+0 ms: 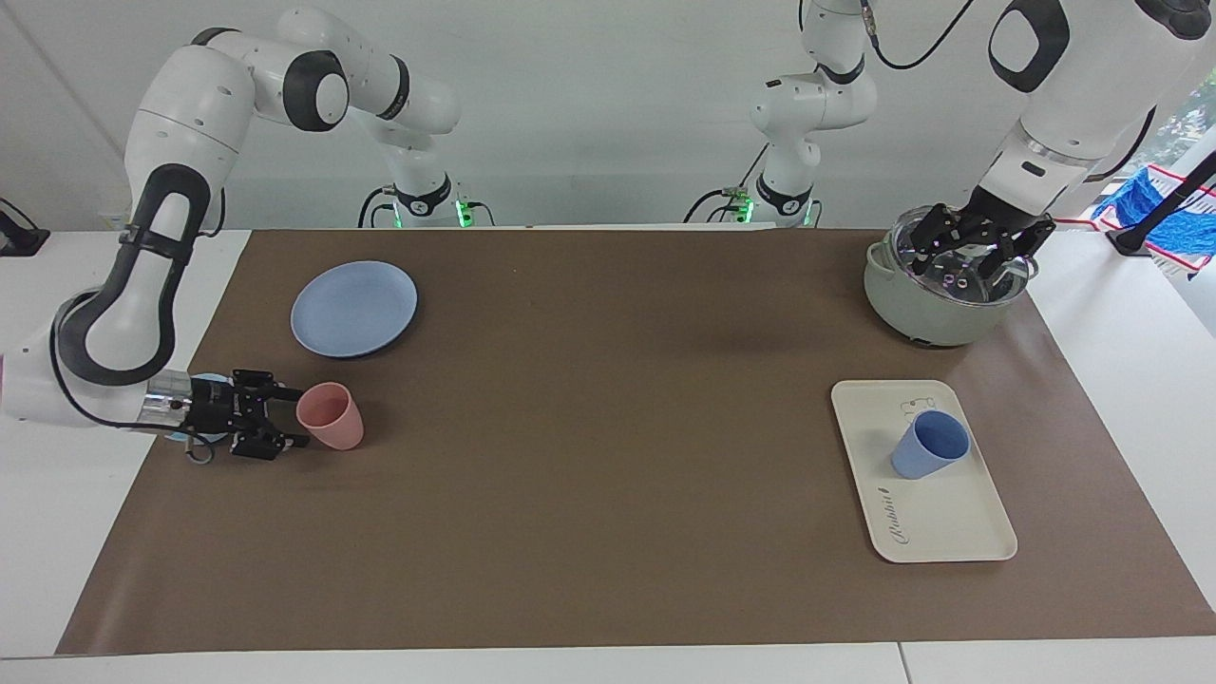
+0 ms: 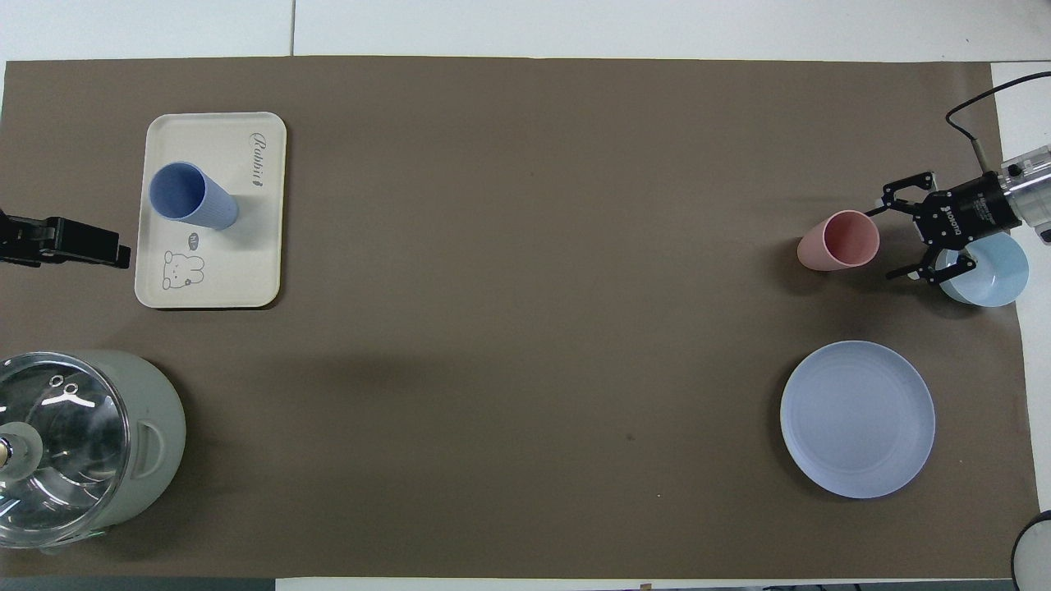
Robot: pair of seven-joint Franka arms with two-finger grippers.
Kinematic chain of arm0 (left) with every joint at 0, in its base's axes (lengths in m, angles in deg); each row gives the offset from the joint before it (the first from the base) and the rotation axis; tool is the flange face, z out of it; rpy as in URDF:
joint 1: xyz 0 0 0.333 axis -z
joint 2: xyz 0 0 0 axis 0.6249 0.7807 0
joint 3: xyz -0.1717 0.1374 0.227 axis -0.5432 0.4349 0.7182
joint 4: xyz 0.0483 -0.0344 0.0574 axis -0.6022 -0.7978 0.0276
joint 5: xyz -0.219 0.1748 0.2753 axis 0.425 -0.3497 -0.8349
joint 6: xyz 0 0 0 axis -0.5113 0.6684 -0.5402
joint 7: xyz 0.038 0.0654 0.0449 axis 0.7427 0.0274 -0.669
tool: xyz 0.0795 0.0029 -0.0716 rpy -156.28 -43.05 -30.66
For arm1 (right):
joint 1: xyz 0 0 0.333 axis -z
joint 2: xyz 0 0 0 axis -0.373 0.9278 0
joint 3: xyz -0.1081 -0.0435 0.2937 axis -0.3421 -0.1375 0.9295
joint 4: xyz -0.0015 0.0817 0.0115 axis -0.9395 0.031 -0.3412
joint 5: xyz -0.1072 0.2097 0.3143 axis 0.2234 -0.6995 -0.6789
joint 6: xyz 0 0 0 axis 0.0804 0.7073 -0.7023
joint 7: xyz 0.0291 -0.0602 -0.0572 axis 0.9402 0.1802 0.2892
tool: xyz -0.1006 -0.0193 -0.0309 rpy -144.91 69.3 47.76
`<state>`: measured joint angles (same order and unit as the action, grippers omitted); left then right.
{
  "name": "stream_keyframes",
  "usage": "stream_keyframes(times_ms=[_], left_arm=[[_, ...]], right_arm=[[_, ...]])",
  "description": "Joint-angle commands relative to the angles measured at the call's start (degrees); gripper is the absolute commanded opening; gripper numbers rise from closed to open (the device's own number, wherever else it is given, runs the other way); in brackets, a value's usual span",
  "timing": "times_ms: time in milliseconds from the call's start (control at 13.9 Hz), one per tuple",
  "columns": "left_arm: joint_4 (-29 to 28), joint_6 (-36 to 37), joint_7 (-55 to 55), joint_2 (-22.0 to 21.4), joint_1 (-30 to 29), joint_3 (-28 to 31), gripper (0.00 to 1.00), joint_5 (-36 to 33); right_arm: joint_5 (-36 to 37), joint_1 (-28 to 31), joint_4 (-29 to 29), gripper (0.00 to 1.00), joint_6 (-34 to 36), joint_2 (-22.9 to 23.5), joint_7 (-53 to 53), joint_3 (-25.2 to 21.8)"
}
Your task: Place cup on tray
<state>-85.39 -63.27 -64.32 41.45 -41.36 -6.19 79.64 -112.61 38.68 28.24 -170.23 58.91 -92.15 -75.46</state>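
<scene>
Two arms up | left gripper (image 1: 971,249) spread empty over lidded pot (image 1: 936,304) | blue plate (image 1: 353,309) | right gripper (image 1: 285,418) open, holding nothing, just clear of pink cup (image 1: 331,416), over light-blue bowl (image 2: 989,271) | cup (image 1: 929,445) upright on tray (image 1: 945,532)

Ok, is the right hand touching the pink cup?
Apart. The overhead view shows brown mat between the open right hand and the pink cup.

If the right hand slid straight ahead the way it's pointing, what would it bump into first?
Probably the pink cup. The right hand sits low and open, pointing straight at it, with only a small gap of bare mat between them.
</scene>
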Motion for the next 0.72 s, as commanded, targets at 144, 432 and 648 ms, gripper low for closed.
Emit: stream_keyframes(times_ms=[144, 432, 648], left_arm=[[-0.1, 0.7, 1.0, -0.3, -0.3, 0.2, 1.00, -0.5], [-0.2, 0.5, 1.0, -0.3, -0.2, 0.2, 1.00, -2.1], [-0.2, 0.5, 0.7, -0.3, -0.2, 0.1, 1.00, -3.4]], right_arm=[[7.5, 0.4, -0.1, 1.00, 1.5, -6.6, 1.8, 1.2], [19.7, -6.0, -1.6, 1.00, 1.4, -16.3, 9.7, 2.3], [25.2, -9.2, -1.5, 1.00, 1.7, -22.9, 25.1, 2.3]])
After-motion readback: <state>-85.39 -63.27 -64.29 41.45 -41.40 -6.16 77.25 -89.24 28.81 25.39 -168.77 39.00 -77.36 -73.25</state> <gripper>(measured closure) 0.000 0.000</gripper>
